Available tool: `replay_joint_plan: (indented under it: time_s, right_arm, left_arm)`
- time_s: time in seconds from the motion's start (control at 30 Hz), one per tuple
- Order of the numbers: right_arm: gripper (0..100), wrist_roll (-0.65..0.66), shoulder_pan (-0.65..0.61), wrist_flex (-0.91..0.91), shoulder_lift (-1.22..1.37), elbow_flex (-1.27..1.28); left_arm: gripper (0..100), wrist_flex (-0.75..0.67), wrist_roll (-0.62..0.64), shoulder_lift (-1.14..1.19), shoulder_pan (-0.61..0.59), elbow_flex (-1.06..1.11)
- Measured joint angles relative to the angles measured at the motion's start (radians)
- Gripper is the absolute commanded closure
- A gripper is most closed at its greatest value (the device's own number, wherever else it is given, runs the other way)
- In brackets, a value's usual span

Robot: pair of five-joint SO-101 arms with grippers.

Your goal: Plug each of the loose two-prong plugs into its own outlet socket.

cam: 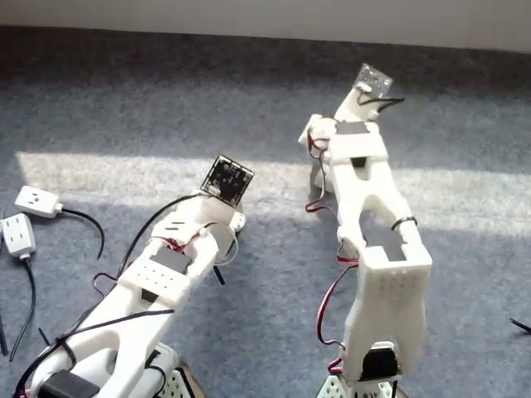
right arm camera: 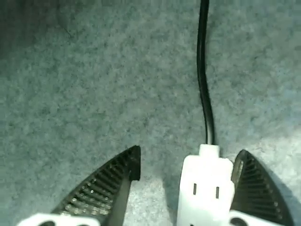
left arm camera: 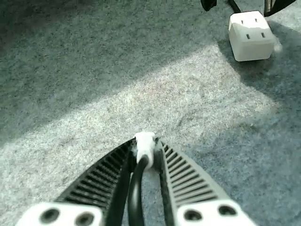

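My left gripper (left arm camera: 146, 141) is shut on a small white two-prong plug (left arm camera: 145, 148) whose black cord runs back between the fingers, just above the grey carpet. Ahead of it a white outlet socket (left arm camera: 250, 35) lies face up, with dark fingertips of the other arm on either side. My right gripper (right arm camera: 190, 155) is open around that same socket (right arm camera: 207, 190), which rests close to one finger; its black cord (right arm camera: 203, 70) leads away over the carpet. From above, the left arm's gripper (cam: 231, 217) sits mid-carpet and the right arm's gripper (cam: 318, 133) is farther out.
Two more white outlet sockets (cam: 37, 201) (cam: 18, 235) with black cords lie at the left edge of the carpet. A bright band of sunlight crosses the floor between the arms. Red and black wires hang along both arms.
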Motion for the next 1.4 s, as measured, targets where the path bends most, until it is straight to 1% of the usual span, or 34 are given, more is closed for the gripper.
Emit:
replay_joint_plan:
  time_s: [0.2, 0.33, 0.5, 0.57, 0.67, 0.77, 1.1, 1.23, 1.4]
  right_arm:
    - [69.5, 0.0, 0.0, 0.064, 0.141, -0.15]
    - [70.7, 0.0, 0.0, 0.153, 0.224, -0.279]
    - [89.5, 0.0, 0.012, 0.279, 0.322, -0.453]
    - [93.0, 0.0, 0.023, 0.338, 0.356, -0.517]
    - [93.3, 0.0, 0.054, 0.422, 0.399, -0.605]
    - [93.5, 0.0, 0.058, 0.502, 0.423, -0.684]
    - [93.6, 0.0, -0.003, 0.781, 0.436, -0.873]
    - [93.6, 0.0, -0.011, 0.89, 0.436, -0.891]
    - [93.6, 0.008, -0.066, 0.91, 0.436, -0.85]
  left_arm:
    - [99, -0.003, 0.0, 0.0, 0.0, 0.0]
    - [99, -0.003, 0.0, 0.0, 0.0, 0.0]
    - [99, -0.003, 0.0, 0.0, 0.0, 0.0]
    - [99, -0.003, 0.0, 0.0, 0.0, 0.0]
    - [99, -0.003, 0.0, 0.0, 0.0, 0.0]
    - [99, -0.005, 0.0, 0.0, 0.0, 0.0]
    - [99, -0.006, 0.0, 0.0, -0.009, 0.0]
    - [99, -0.006, 0.0, 0.0, -0.009, 0.0]
    - [99, -0.006, 0.0, 0.0, -0.009, 0.0]
